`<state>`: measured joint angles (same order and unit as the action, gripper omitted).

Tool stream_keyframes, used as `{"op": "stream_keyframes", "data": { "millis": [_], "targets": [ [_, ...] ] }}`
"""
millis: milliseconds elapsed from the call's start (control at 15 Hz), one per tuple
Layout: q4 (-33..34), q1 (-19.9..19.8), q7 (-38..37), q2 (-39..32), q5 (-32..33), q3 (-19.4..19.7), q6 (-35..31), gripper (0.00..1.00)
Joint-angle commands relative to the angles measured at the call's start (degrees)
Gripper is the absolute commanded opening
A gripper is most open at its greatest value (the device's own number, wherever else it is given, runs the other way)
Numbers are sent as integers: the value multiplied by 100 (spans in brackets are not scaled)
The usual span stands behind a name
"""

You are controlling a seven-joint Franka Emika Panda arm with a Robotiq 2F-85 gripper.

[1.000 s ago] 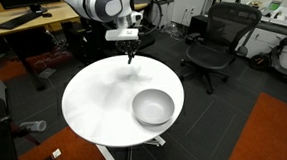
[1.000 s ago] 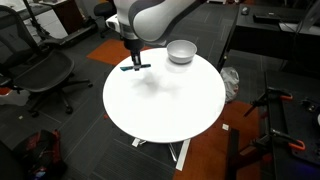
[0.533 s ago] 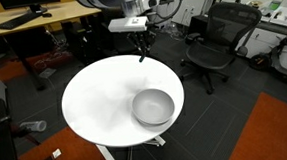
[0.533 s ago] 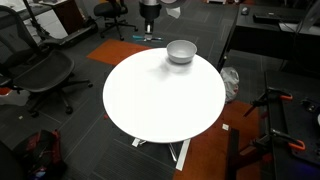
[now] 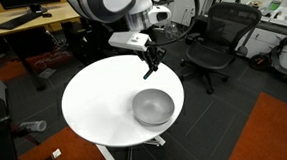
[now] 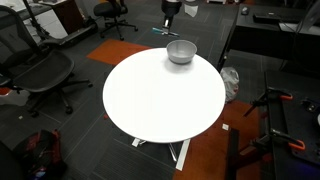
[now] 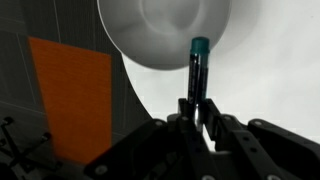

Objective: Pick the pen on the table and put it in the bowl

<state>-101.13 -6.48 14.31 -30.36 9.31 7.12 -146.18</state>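
So the bench (image 5: 95,103) is a big round white top. Apart from the bowl (image 5: 153,106) it looks bare, with just a soft shadow on it. In this exterior view the light grey bowl sits toward the 4 o'clock part of the top. In the other exterior view the bowl (image 6: 181,51) is up near the 12 o'clock edge, and the bench's white pedestal (image 6: 180,152) pokes out underneath.

The gripper (image 5: 152,61) is clamped on the pen (image 7: 198,72) and holds it in the air, off the bench. It hangs at about 12 o'clock from the bowl in that exterior view. In the wrist view the dark pen sticks straight out past the fingers (image 7: 216,128). Its teal tip lands on the picture of the bowl's rim (image 7: 165,30), which fills the 12 o'clock area of that view.

Room-wise it's dark grey floor with an orange patch (image 5: 277,132) at 4 o'clock. There's a black mesh office chair (image 5: 216,40) at 2 o'clock of the bench and a tan wooden desk (image 5: 30,19) at 10 o'clock. The same office chair (image 6: 40,70) sits at 9 o'clock in the other exterior view.
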Motion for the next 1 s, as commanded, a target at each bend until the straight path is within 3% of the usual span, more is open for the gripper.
{"op": "stream_keyframes", "data": {
  "millis": [0,400,667,733,800,933],
  "targets": [
    [-664,-15,-592,329,108,191,-332,5],
    [-987,-91,-1236,272,1,422,-510,5],
    [-853,-213,-1392,110,-133,404,-454,5],
    [-818,-227,-1425,83,-156,407,-438,44],
    [-796,-256,-1410,67,-199,391,-428,45],
    [-760,-283,-1403,42,-264,381,-408,58]
  ]
}}
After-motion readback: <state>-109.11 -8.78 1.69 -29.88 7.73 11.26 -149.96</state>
